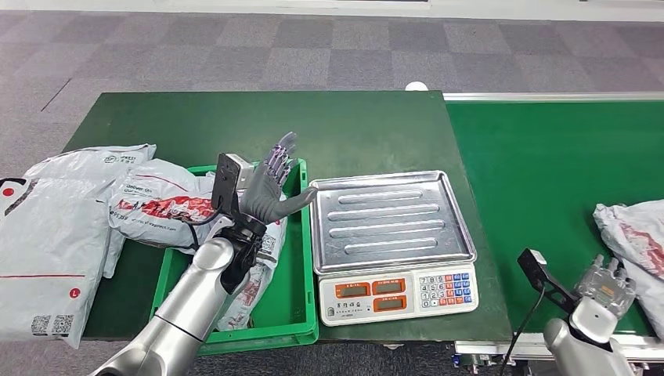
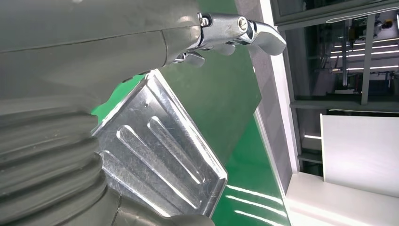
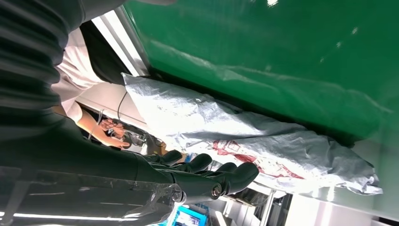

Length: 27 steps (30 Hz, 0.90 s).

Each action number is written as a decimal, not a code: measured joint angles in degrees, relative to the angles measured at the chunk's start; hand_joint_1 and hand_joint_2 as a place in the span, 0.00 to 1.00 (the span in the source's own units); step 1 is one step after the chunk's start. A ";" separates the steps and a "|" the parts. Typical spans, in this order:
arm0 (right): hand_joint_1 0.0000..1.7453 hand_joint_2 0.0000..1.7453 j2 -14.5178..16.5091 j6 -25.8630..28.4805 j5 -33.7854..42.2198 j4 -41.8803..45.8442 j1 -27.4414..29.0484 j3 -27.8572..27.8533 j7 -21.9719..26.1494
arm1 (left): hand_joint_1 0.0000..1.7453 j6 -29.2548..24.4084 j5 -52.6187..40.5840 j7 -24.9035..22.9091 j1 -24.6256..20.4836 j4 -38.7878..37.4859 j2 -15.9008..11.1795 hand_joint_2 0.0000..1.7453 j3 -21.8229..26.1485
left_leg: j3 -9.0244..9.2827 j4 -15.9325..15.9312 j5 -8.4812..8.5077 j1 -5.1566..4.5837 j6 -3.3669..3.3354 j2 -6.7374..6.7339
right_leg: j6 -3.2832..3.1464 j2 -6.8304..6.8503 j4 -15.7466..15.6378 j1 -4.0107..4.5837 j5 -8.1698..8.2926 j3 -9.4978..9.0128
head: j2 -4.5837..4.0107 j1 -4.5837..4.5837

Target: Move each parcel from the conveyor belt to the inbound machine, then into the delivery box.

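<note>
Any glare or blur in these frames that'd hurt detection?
Head view: even light, sharp, mild sheen on the scale tray. Left wrist view: bright streaks on the tray, left hand close and soft. Right wrist view: glare spots on the belt, parcel readable, right hand dark.

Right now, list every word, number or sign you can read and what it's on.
"Deliver On": on the grey parcel lying over the green crate; its smaller red print is too blurred.
"L": red circle on the far-left parcel.
Scale keys: digits "1" to "9"; displays: too small.
</note>
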<state>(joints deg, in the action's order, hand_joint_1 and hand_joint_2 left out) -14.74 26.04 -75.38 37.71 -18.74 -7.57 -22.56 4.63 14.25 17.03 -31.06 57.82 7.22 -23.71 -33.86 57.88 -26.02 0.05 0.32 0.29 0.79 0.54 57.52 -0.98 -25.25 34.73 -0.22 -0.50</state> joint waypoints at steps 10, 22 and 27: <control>0.00 1.00 0.18 -0.28 -0.40 0.53 0.40 -0.50 0.33 | 0.00 0.00 -0.07 -0.12 0.07 0.02 -0.01 1.00 0.01 | 0.00 0.00 0.00 0.00 0.00 0.00 | 0.00 0.00 0.00 0.00 0.00 0.00 | 0.00 0.00; 0.00 1.00 1.54 -4.19 -2.96 10.44 5.99 -5.30 1.37 | 0.00 0.07 -1.97 -0.93 2.22 0.95 0.29 1.00 0.31 | -0.01 0.00 -0.01 -0.01 -0.01 0.01 | 0.03 0.01 0.00 -0.01 -0.02 0.01 | 0.00 0.00; 0.00 1.00 2.94 -7.22 -4.62 19.23 10.42 -8.76 1.40 | 0.00 0.48 -3.32 -0.96 3.14 0.98 0.62 1.00 0.92 | -0.01 0.00 -0.02 0.00 -0.02 0.01 | 0.02 0.03 -0.01 0.00 -0.05 0.02 | 0.00 0.00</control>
<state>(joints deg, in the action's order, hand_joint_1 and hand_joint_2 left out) -11.80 18.81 -80.00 56.94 -8.32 -16.33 -21.15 5.11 10.93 16.07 -27.91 58.80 7.84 -22.79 -33.86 57.88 -26.04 0.05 0.30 0.30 0.81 0.57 57.51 -0.99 -25.30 34.75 -0.22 -0.50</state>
